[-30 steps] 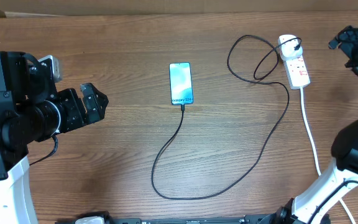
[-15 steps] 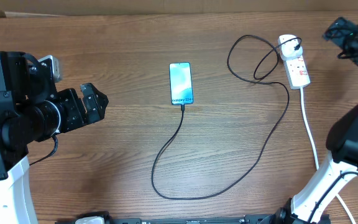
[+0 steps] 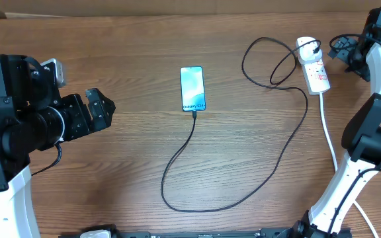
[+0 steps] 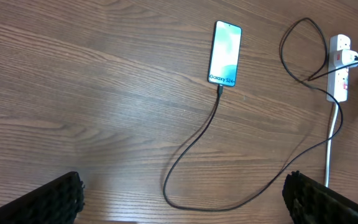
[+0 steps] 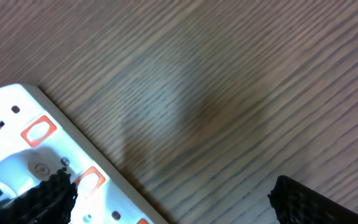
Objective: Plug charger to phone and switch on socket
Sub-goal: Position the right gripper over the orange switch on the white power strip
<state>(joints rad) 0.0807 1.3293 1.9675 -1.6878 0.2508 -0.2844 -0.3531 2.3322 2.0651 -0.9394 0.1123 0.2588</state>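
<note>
Your right gripper (image 3: 346,50) hovers wide open and empty at the socket's (image 3: 313,66) three o'clock, your left gripper (image 3: 102,110) likewise gaping empty (charger (image 3: 194,121) meets the phone's (image 3: 192,88) six o'clock end).

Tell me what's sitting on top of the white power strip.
A plug sits at the far end of the power strip, with the black charger cable leading off it. Red switches show alongside. The plug covers its outlet, so its pins cannot be seen.
</note>
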